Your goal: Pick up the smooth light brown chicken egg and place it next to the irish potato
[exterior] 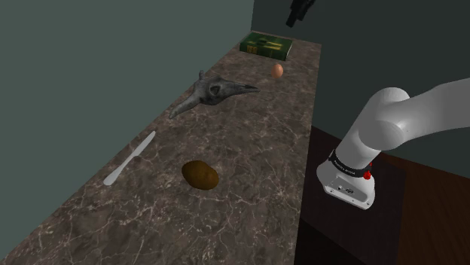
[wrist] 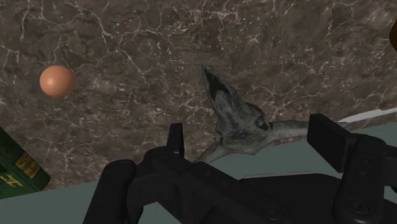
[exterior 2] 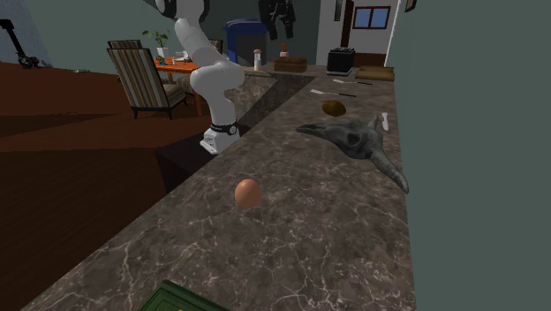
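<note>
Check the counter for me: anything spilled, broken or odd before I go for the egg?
Nothing spilled or broken. The one oddity is a grey skull-like object lying on the counter, between the egg and the potato along its length, near the wall: an unlikely thing beside food.

Dim, even light is lying over the counter (exterior: 248, 143) in all three views, its pale veins showing faintly against the dark brown. The arm (exterior: 392, 120) is catching the most light, glowing white along its upper curve and fading to grey underneath. The knife (exterior: 129, 158) is giving off a dull pale sheen, and the potato (exterior: 200, 175) is darkening toward its lower edge. The egg (wrist: 57, 81) is glowing warm orange, with no hard glint. The wall (exterior 2: 477, 132) is reading as flat grey-green. Far back in the second exterior view, a window (exterior 2: 381, 16) is shining blue. The gripper (wrist: 251, 137) is showing as near-solid black, barely shaded.
</note>
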### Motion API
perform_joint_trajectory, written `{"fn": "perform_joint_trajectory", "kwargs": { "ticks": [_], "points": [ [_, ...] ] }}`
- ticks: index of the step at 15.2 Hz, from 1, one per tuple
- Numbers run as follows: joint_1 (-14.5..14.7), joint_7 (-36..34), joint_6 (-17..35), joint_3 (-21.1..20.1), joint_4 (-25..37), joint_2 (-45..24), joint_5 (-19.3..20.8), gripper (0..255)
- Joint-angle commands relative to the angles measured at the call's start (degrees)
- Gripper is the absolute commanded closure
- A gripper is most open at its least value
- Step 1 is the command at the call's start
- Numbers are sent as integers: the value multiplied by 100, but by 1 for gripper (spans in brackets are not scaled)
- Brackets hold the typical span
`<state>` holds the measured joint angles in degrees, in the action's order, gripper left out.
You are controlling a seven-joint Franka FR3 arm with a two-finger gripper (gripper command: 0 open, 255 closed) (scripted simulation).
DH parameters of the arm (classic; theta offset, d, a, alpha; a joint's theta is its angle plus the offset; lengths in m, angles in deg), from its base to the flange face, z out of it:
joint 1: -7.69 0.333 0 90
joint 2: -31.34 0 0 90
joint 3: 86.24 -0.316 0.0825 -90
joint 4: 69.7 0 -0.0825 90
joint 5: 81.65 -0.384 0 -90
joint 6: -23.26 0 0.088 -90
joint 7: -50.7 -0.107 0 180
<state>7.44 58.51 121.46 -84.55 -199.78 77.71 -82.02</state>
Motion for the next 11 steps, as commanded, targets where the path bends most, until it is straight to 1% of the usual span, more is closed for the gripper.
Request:
{"fn": "perform_joint_trajectory", "kwargs": {
  "ticks": [1, 6, 11],
  "points": [
    [0, 0, 0, 0, 0, 0, 0, 0],
    [-134, 492, 814, 448, -677, -38, 254, 0],
    [-272, 993, 1681, 941, -1170, -300, 490, 0]
  ]
}}
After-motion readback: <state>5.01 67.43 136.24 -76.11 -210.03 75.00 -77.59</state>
